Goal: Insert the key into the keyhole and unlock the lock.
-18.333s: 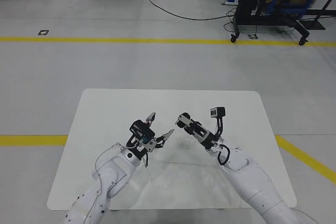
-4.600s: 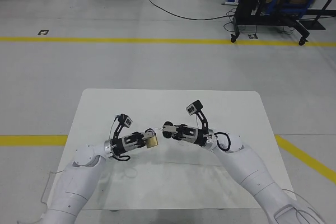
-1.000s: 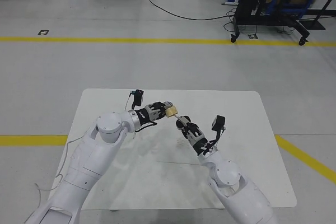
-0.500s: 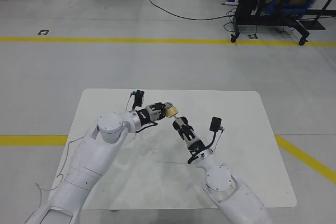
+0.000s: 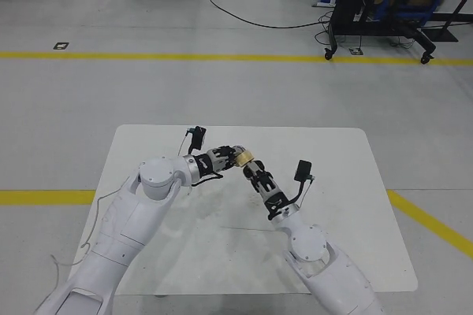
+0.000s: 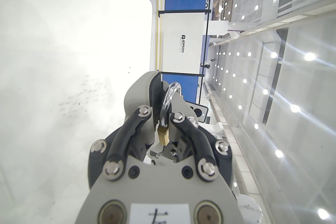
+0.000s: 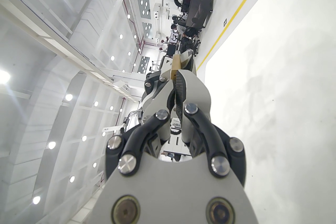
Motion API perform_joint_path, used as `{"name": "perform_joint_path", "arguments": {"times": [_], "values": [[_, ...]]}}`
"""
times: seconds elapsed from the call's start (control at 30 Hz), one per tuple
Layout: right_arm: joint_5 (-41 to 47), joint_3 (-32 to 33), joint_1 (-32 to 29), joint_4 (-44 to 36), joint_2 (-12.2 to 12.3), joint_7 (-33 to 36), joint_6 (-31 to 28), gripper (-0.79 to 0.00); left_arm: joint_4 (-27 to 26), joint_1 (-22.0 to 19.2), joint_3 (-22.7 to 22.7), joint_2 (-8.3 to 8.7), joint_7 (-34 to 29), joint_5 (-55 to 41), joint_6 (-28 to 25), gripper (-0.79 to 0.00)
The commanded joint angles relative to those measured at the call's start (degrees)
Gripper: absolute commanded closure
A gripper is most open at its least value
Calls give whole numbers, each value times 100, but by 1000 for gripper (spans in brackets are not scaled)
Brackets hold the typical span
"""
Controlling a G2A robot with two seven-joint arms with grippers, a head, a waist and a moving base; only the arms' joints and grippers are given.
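Left hand [image 5: 233, 153] is clamped shut on the lock [image 5: 243, 157], over the far-middle of the white tabletop [image 5: 339, 165]. The silver shackle [image 6: 170, 96] sits between the left fingers, and the brass body pokes out toward the right hand [image 5: 251, 167]. The right hand's tips are right up against the brass body, fingers pinched together. Can't tell what they grip.

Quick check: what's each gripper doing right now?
Left gripper: closed on the padlock.
Right gripper: closed, tips right at the padlock; any key inside is hidden.
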Motion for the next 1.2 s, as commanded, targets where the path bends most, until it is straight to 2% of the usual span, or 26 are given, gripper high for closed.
{"name": "perform_joint_path", "arguments": {"times": [0.0,0.4,0.77,0.87,0.9,0.93,0.97,1.0,1.03,1.07,1.17], "values": [[78,32,-31,-6,-6,34,-17,-785,13,3,-20,-3,47,-20,22,0],[183,51,-51,-17,-10,93,10,-785,71,-3,-101,-15,127,-118,143,0],[226,72,-64,-48,-10,110,-2,-785,359,31,-405,-52,6,-1234,737,0],[424,357,-193,-339,19,189,-179,-785,412,24,-421,-67,-35,-1439,830,0],[435,462,-261,-464,33,212,-290,-613,429,12,-417,-68,-53,-1457,885,0],[425,558,-330,-600,47,232,-402,-382,452,5,-396,-67,-73,-1431,961,0],[400,648,-408,-728,60,236,-508,-357,457,-4,-379,-65,-73,-1401,1024,0],[372,716,-477,-859,71,262,-597,-246,454,-10,-370,-65,-77,-1389,1055,0],[360,767,-542,-966,79,298,-661,-99,459,-9,-368,-66,-94,-1410,1078,0],[395,794,-596,-1083,85,368,-739,0,465,-9,-370,-67,-101,-1434,1097,0],[375,833,-667,-1201,96,574,-848,0,521,1,-395,-80,-186,-1683,1212,0]]}}
